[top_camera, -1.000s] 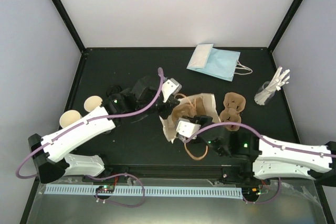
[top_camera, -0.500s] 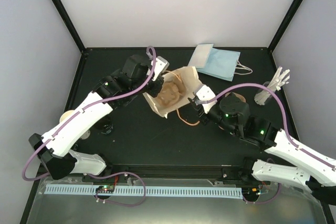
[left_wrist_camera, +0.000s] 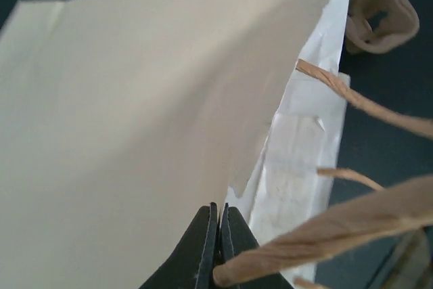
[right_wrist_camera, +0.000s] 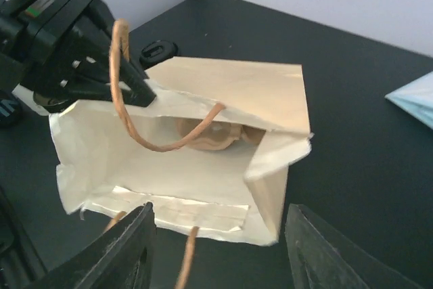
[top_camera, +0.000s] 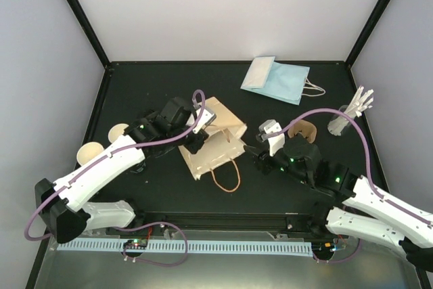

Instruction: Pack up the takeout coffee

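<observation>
Left gripper (left_wrist_camera: 218, 235) pinched shut on tan paper bag (right_wrist_camera: 223, 93) rim. Right gripper (right_wrist_camera: 218, 252) jaws apart, empty, facing bag mouth. Takeout coffee (right_wrist_camera: 157, 50): two pale cups show, at left of table, well apart from right gripper.

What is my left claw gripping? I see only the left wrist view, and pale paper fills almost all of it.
Observer: Seen from above, the left claw is shut on an edge of the tan paper bag, which lies on its side on the table.
Operator: Is the mouth of the bag open?
Observer: Yes. In the right wrist view it gapes toward that camera, and a brown moulded shape lies inside.
Operator: Where is the right claw?
Observer: The right claw is open in front of the mouth, apart from the bag.
</observation>
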Controlling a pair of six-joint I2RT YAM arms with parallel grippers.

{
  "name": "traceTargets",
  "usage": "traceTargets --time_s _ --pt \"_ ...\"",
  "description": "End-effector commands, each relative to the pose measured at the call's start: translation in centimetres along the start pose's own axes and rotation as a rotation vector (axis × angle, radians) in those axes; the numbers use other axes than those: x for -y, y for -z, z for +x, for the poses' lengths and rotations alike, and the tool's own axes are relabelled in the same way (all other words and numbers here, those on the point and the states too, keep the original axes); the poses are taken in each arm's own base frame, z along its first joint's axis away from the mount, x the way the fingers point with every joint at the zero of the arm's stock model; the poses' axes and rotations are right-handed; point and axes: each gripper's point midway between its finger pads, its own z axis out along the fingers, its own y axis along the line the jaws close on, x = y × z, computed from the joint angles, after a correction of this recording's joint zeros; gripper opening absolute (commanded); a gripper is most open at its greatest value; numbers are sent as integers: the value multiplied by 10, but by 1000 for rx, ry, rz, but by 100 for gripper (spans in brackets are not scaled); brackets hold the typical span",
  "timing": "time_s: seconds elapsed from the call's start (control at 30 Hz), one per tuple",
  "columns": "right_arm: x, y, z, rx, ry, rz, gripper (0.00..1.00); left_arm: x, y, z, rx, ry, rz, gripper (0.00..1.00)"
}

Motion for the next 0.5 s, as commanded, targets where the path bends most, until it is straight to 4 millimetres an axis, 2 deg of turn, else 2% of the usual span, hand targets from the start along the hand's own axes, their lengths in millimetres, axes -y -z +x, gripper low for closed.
traceTargets --time_s 0.0,0.17,0.33,0.47 --pt "-3 3 10 -35 -132 -30 56 24 16 3 55 30 126 2" --pt "1 8 20 -51 -83 -18 61 39 28 14 60 17 194 2" --pt "-5 5 25 -55 -30 -59 63 50 35 26 64 20 245 2" --pt "-13 -1 29 -77 -45 -97 63 51 40 29 79 29 252 2"
